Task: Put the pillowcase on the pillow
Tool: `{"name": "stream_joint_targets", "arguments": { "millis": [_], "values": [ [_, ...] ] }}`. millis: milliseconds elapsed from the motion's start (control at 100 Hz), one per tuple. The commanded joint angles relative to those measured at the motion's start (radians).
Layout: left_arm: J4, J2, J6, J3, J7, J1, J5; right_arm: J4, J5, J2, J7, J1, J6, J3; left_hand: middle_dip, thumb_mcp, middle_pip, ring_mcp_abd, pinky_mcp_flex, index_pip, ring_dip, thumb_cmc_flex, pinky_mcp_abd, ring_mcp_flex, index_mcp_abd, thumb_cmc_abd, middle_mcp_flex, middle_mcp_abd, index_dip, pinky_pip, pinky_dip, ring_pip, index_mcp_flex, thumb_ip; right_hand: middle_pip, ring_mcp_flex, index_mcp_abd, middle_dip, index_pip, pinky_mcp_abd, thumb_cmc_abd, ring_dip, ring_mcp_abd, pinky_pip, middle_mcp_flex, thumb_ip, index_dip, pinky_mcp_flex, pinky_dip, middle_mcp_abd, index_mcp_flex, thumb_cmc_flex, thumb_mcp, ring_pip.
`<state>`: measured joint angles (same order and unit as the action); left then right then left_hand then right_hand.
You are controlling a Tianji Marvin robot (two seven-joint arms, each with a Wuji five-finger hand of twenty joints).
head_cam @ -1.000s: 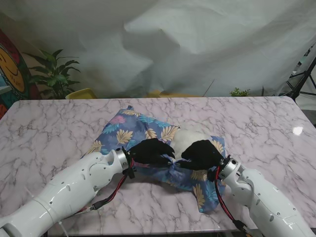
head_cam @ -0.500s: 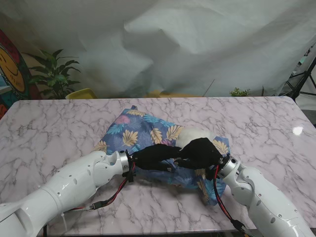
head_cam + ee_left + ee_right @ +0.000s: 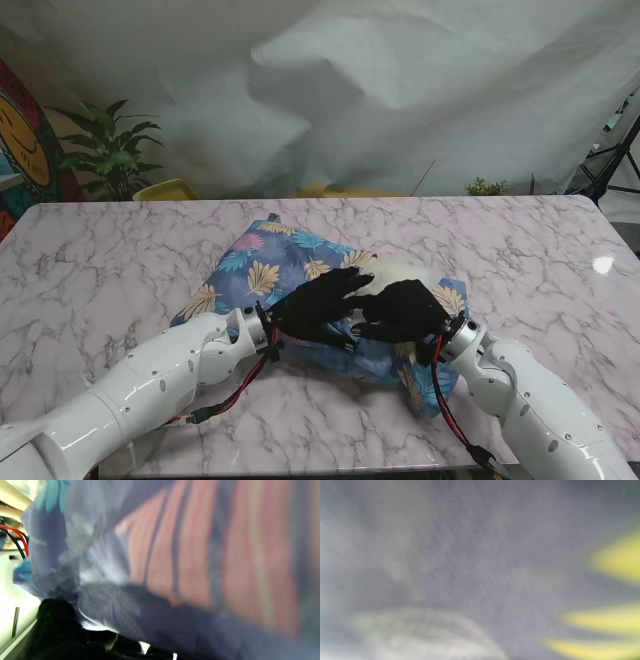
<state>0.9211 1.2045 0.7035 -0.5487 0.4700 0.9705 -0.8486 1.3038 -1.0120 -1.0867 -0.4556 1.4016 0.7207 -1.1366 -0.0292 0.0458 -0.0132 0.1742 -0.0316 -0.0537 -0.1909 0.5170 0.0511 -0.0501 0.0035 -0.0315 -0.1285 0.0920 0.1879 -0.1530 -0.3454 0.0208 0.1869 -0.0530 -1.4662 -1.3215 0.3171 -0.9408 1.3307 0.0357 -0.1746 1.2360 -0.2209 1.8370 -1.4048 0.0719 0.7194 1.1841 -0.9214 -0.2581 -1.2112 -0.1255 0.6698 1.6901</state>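
A blue pillowcase (image 3: pixel 270 265) with leaf prints lies bunched in the middle of the marble table (image 3: pixel 530 250). A white pillow (image 3: pixel 402 270) shows at its right end, partly inside the cloth. My left hand (image 3: pixel 318 305) is over the pillowcase, its black fingers spread and stretched towards the pillow. Just to its right, my right hand (image 3: pixel 402 312) is curled on the cloth at the pillow's near edge. Blurred pillowcase cloth (image 3: pixel 190 555) fills the left wrist view above dark fingers (image 3: pixel 57 627). The right wrist view holds only blurred fabric (image 3: pixel 480 555).
A white sheet hangs behind the table. A potted plant (image 3: pixel 105 150) and a yellow object (image 3: pixel 165 188) stand past the far left edge, a small plant (image 3: pixel 485 186) past the far edge, and a tripod (image 3: pixel 615 160) at the far right.
My left hand let go of the bunched cloth, rose a little, and spread its fingers. The right hand shifted slightly left. The pillowcase edge stayed about where it was by the pillow.
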Motion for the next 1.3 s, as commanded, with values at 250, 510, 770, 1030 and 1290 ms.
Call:
{"name": "stream_joint_targets", "arguments": {
  "millis": [250,510,770,1030,1290],
  "values": [
    [0.01,0.05,-0.075,-0.092,-0.114,-0.003,0.257,0.015,0.003,0.0,0.017,0.015,0.002,-0.003,-0.211,-0.008,0.122,-0.102,0.027,-0.032,-0.12,0.327,-0.071,-0.012,0.06,-0.376,-0.043,-0.154,0.072,0.056,-0.045,0.061,0.078,0.026,-0.172,-0.004,-0.044,-0.017,0.031,-0.035,-0.001,0.017,-0.119,0.257,-0.039,0.011,-0.004,0.041,-0.002,-0.054,-0.118,0.009,-0.004,0.098],
    [-0.263,0.167,-0.024,0.149,-0.281,-0.21,0.401,0.004,0.016,-0.002,0.025,0.018,0.013,0.001,-0.19,-0.015,0.252,-0.182,0.045,-0.183,-0.105,0.422,-0.139,-0.061,0.043,-0.318,-0.087,-0.187,0.104,0.048,-0.04,0.14,0.13,0.038,-0.172,-0.004,-0.043,-0.017,0.03,-0.035,0.001,0.017,-0.121,0.257,-0.039,0.01,-0.005,0.041,-0.001,-0.054,-0.118,0.008,-0.007,0.097],
    [-0.378,0.196,0.118,0.279,-0.261,-0.246,0.313,-0.007,0.038,-0.001,0.056,0.023,0.009,-0.017,-0.19,-0.014,0.256,-0.191,0.036,-0.225,-0.098,0.427,-0.15,-0.054,0.03,-0.306,-0.09,-0.204,0.095,0.033,-0.038,0.162,0.116,0.032,-0.171,-0.004,-0.042,-0.017,0.024,-0.035,0.009,0.015,-0.121,0.257,-0.039,0.01,-0.007,0.041,-0.001,-0.054,-0.117,0.009,-0.012,0.096],
    [-0.448,0.182,0.199,0.358,-0.225,-0.24,0.241,0.071,0.168,0.028,0.385,0.063,-0.063,-0.079,-0.192,-0.012,0.261,-0.198,0.018,-0.247,-0.088,0.42,-0.162,-0.052,0.029,-0.306,-0.089,-0.204,0.074,-0.017,-0.025,0.168,0.109,0.031,-0.085,-0.008,-0.008,0.019,-0.09,-0.062,0.131,-0.101,-0.17,0.23,-0.039,0.003,-0.056,0.023,0.172,-0.066,-0.104,0.021,-0.173,0.06],
    [-0.424,0.147,0.182,0.339,-0.249,-0.224,0.249,0.093,0.486,0.111,1.008,0.002,-0.295,-0.066,-0.187,-0.011,0.252,-0.2,0.014,-0.249,-0.086,0.413,-0.165,-0.049,0.031,-0.308,-0.086,-0.201,0.068,-0.016,-0.009,0.159,0.102,0.031,0.248,-0.005,-0.081,0.21,-0.311,0.114,0.352,-0.425,-0.032,-0.074,-0.046,-0.028,-0.099,-0.035,0.411,0.037,0.074,-0.037,-0.508,-0.177]
  ]
}}
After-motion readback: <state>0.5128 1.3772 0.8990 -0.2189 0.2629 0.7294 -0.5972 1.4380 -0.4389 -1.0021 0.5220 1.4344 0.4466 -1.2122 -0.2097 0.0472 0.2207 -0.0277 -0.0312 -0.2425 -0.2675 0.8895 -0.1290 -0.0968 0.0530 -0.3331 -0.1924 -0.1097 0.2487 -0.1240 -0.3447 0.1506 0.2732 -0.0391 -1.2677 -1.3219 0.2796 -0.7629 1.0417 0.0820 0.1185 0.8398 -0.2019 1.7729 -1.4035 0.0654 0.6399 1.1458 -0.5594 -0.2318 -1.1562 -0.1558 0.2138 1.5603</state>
